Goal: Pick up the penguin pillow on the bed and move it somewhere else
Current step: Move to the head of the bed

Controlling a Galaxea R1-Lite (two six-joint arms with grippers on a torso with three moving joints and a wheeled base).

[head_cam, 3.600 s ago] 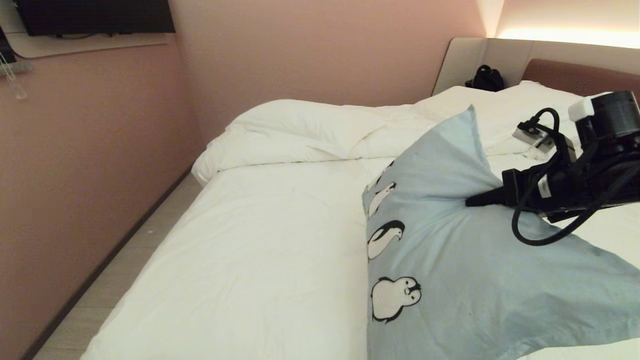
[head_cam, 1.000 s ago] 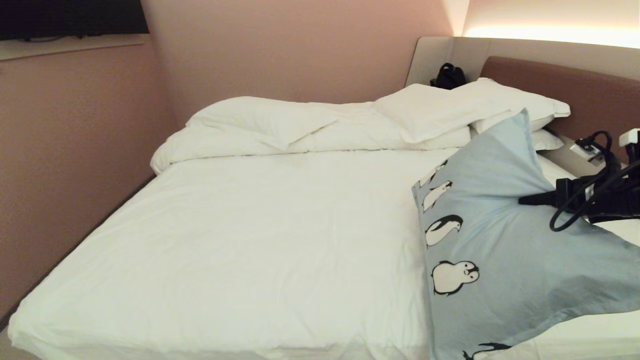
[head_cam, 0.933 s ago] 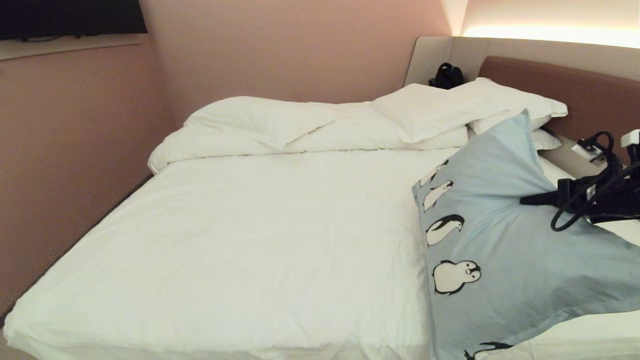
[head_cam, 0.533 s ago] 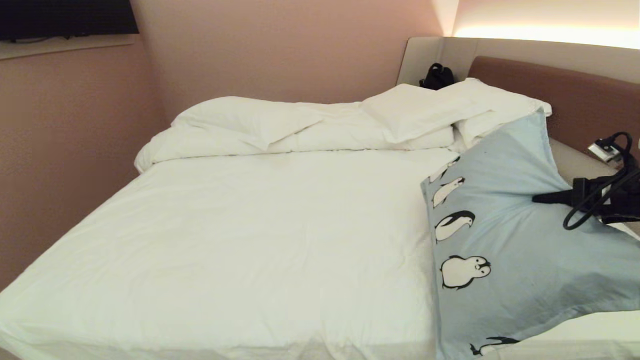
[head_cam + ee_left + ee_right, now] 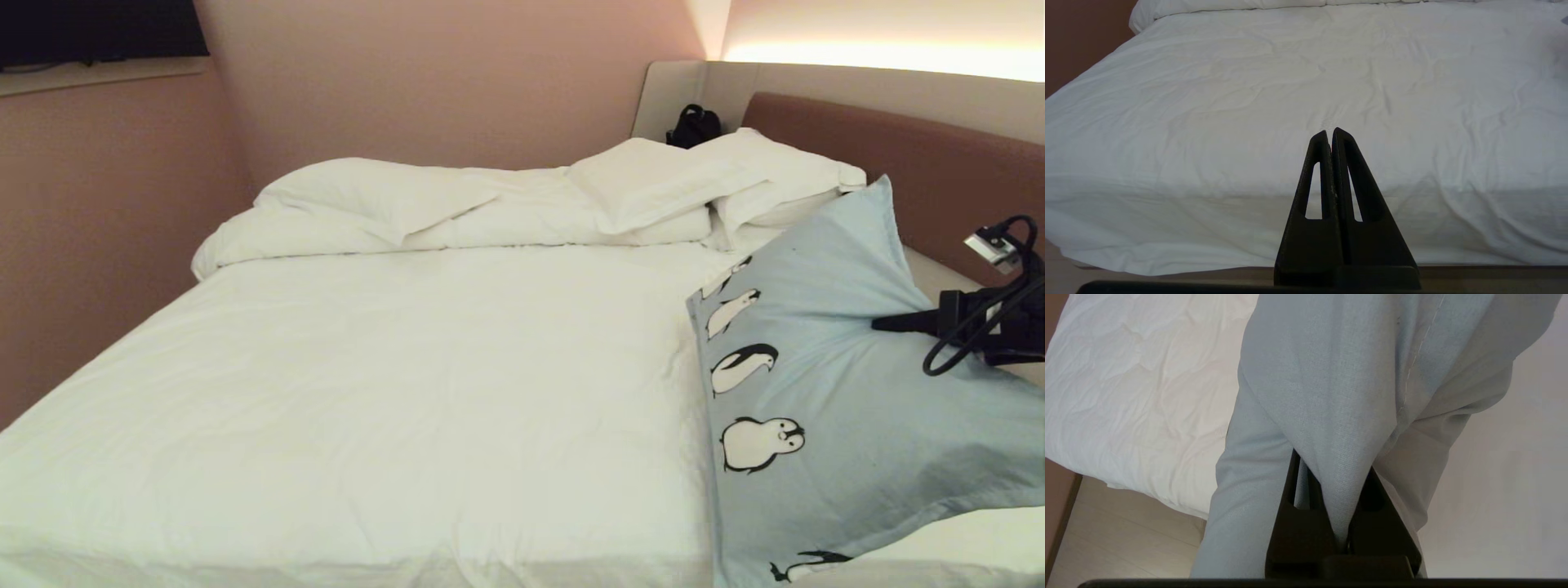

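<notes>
The penguin pillow is pale blue-grey with a row of black-and-white penguins. It hangs tilted over the right side of the bed, its fabric bunched where my right gripper is shut on it. In the right wrist view the pillow's cloth drapes over the right gripper and hides both fingertips. My left gripper is shut with nothing in it and sits low before the foot edge of the white sheet.
White pillows and a bunched white duvet lie at the head end. The brown headboard stands at the right, with a black bag behind. A pink wall borders the bed's left. Pale floor shows beside the bed.
The whole head picture has shifted left, so the camera has moved and more headboard shows. The pillow stays pinched in my right gripper at the picture's right.
</notes>
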